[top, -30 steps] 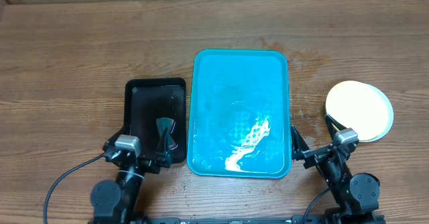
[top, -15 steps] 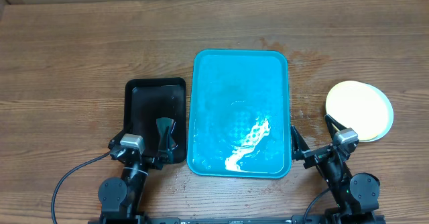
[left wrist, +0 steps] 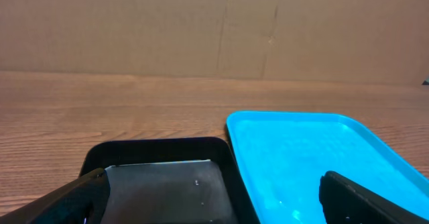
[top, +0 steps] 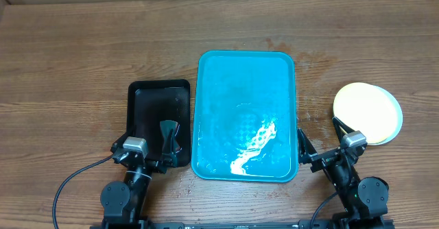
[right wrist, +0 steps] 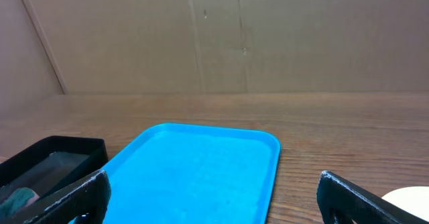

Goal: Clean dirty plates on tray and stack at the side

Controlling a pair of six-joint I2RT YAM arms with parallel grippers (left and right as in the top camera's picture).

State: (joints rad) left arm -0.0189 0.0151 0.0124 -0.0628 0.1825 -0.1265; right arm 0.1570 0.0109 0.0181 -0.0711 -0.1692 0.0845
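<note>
The turquoise tray [top: 245,71] lies in the middle of the table with nothing on it but a wet sheen; it also shows in the left wrist view [left wrist: 315,150] and the right wrist view [right wrist: 201,163]. The plates [top: 367,111] are stacked on the table to its right, a pale yellow one on top and a light blue rim showing beneath; no smear shows on the top plate. A sliver of the stack shows in the right wrist view [right wrist: 410,197]. My left gripper [top: 142,138] [left wrist: 214,200] is open and empty over the black tray's near end. My right gripper [top: 320,134] [right wrist: 214,198] is open and empty between the tray and the plates.
A narrower black tray [top: 147,99] lies against the turquoise tray's left side, also in the left wrist view [left wrist: 161,177]. A dark greenish thing [right wrist: 19,198] lies in it. A cardboard wall [left wrist: 214,29] stands behind the table.
The left arm lowered slightly and shifted a little to the right a second ago and has been still since. Tray, plates and right arm have not moved.
</note>
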